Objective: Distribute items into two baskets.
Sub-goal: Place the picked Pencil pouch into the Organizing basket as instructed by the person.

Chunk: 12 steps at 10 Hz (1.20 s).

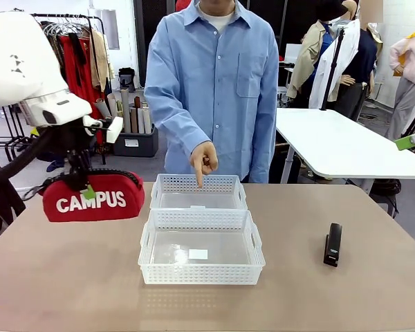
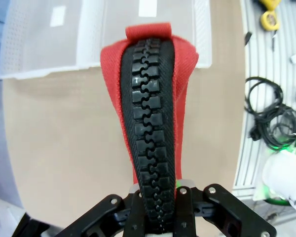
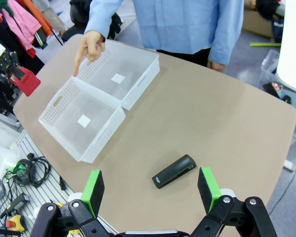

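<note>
My left gripper (image 1: 78, 181) is shut on the top of the red "CAMPUS" pouch (image 1: 93, 200), which hangs clear of the table at the left. The left wrist view looks down the pouch's black zip (image 2: 150, 148), clamped between the jaws of the left gripper (image 2: 158, 210). Two white baskets sit mid-table: a narrower far one (image 1: 169, 185) and a wider near one (image 1: 200, 273), touching. The person's hand (image 1: 203, 160) points a finger down at the far basket. The black stapler (image 1: 333, 243) lies on the right. My right gripper (image 3: 151, 190) hovers open high up, well to the right of the stapler (image 3: 173, 171).
The tan table (image 1: 69, 277) has free room left, right and in front of the baskets. The person stands at the far edge. Cables and tools (image 3: 24, 170) lie on the slatted bench beside the table. A white table (image 1: 346, 145) stands behind on the right.
</note>
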{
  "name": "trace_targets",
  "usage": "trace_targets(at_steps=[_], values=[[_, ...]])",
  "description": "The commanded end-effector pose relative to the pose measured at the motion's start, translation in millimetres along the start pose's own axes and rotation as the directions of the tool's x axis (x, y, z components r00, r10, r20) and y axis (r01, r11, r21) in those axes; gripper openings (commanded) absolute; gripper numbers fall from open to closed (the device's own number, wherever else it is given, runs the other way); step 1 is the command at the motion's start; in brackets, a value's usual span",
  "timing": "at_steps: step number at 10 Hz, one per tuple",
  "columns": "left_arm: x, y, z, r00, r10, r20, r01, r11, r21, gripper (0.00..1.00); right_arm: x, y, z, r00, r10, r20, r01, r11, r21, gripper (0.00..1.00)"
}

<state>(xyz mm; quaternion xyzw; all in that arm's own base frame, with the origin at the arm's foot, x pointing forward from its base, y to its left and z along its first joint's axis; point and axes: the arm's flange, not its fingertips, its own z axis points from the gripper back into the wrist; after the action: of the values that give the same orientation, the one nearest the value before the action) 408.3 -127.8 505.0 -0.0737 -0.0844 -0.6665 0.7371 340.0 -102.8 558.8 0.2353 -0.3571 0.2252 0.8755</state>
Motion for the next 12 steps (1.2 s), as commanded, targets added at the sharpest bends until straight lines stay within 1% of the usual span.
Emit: trace_targets(at_steps=[1,2,4,5,7,9,11,12], values=[[23.9,-5.0,-3.9,1.000,-0.004,-0.023,0.004,1.000,-0.022,0.00,1.6,-0.2,0.4,1.000,0.009,0.022,-0.009,1.000,0.022,1.00],[36.3,-12.8,-9.9,0.999,-0.026,-0.040,0.025,1.000,-0.015,0.00,1.6,-0.2,0.4,1.000,0.009,0.022,-0.009,1.000,0.022,1.00],[59.9,-24.4,-17.3,0.998,-0.045,-0.045,0.046,0.999,0.002,0.00,1.6,-0.2,0.4,1.000,0.009,0.022,-0.009,1.000,0.022,1.00],[69.2,-27.0,-17.9,0.998,-0.032,-0.045,0.033,0.999,0.014,0.00,1.6,-0.2,0.4,1.000,0.009,0.022,-0.009,1.000,0.022,1.00],[85.8,-31.0,-26.5,0.998,-0.030,-0.049,0.029,1.000,-0.011,0.00,1.6,-0.2,0.4,1.000,0.009,0.022,-0.009,1.000,0.022,1.00],[106.3,-26.0,-35.9,0.999,0.026,-0.038,-0.026,1.000,0.003,0.00,1.6,-0.2,0.4,1.000,0.009,0.022,-0.009,1.000,0.022,1.00],[124.4,-21.3,-42.8,0.999,0.020,-0.045,-0.019,1.000,0.023,0.00,1.6,-0.2,0.4,1.000,0.009,0.022,-0.009,1.000,0.022,1.00],[134.0,-19.2,-47.9,0.999,0.016,-0.040,-0.016,1.000,0.015,0.00,1.6,-0.2,0.4,1.000,0.009,0.022,-0.009,1.000,0.022,1.00]])
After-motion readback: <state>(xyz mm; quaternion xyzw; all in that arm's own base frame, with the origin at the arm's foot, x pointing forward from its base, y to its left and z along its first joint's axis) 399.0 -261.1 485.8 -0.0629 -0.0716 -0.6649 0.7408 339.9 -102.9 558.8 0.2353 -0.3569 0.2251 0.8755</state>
